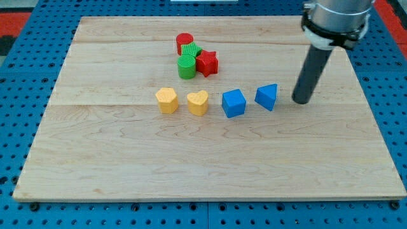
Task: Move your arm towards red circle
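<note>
One red circle well up-left of my tip; no pincer in view.

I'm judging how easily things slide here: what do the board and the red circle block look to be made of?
The pale wooden board looks like smooth, light wood: joined planks with visible grain and a faint sheen. The red circle block looks like painted wood or plastic; its colour is uniform with no grain showing, so I can't say which. My tip stands right of the blocks.

Bright, even overhead light, soft short shadows, sharp focus, no glare
</note>
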Action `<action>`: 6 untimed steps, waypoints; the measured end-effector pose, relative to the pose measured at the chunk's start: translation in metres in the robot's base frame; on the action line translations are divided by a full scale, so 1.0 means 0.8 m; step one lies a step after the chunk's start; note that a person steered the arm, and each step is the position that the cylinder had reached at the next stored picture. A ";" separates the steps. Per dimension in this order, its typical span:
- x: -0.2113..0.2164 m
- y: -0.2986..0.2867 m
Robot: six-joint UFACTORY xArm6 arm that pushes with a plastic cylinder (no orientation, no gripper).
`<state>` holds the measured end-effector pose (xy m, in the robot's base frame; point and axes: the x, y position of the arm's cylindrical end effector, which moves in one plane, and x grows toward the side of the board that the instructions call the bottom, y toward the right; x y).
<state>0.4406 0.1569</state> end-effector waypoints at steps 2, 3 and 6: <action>-0.010 -0.035; -0.100 0.009; -0.210 -0.121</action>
